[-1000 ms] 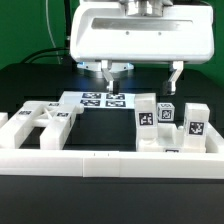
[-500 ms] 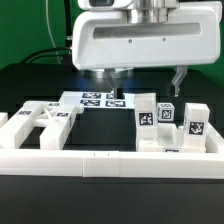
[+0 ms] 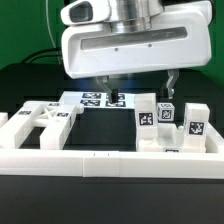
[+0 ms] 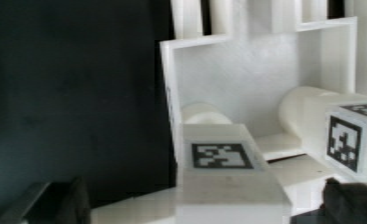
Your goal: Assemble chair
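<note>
**A:** Taking the marker board [image 3: 100,98] as the reference, where does the end effector [image 3: 137,88] hang?

**B:** It hangs above the black desk [image 3: 100,128], higher than the marker board. In the exterior view one finger [image 3: 103,88] shows right in front of the board's tags. The other finger is off to the exterior view's right of the board, over the upright blocks [image 3: 168,113].

**A:** Has it hold of anything?

**B:** No. The jaws stand spread wide with only air between them, and neither finger touches a part.

**A:** And the chair pieces [image 3: 192,120]?

**B:** They are loose on the desk, all nearer the camera than the marker board. The flat pieces [image 3: 40,118] lie to the exterior view's left of the board. The upright blocks stand close together to the exterior view's right of it, with three black-and-white tags facing the camera. A low white wall [image 3: 110,155] runs across nearer the camera than the board, with the pieces just behind it.

**A:** What does the wrist view add?

**B:** It shows a tagged block [image 4: 215,160] just beside a rounded tagged piece [image 4: 349,140], both against a slotted white panel [image 4: 251,60]. Dark fingertips [image 4: 52,200] show on either side of the block, apart from it. I cannot tell how high above it they are.
</note>
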`<act>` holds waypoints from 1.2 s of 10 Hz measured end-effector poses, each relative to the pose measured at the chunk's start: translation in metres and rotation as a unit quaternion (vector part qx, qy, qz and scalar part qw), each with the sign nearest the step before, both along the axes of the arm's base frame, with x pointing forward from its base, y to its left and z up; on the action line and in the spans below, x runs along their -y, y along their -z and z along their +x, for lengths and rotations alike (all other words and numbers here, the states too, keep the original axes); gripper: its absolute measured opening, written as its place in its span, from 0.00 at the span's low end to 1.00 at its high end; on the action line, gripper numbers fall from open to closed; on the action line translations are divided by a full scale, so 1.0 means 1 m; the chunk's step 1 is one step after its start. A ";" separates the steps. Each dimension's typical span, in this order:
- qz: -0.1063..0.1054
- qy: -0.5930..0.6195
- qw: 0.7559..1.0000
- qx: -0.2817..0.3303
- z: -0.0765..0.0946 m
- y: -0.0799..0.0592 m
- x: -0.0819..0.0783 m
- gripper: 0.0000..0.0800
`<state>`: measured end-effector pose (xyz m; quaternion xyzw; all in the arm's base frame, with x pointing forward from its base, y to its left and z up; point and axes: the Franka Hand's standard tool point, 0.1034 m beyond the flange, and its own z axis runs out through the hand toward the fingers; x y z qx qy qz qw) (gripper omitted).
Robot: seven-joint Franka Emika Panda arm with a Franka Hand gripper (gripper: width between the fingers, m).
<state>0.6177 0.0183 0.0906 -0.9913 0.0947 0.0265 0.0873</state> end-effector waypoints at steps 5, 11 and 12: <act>-0.008 -0.010 1.000 0.005 0.005 0.004 -0.010 0.81; -0.008 -0.009 1.000 0.004 0.004 0.004 -0.016 0.36; -0.009 0.000 1.000 0.003 0.004 0.004 -0.016 0.36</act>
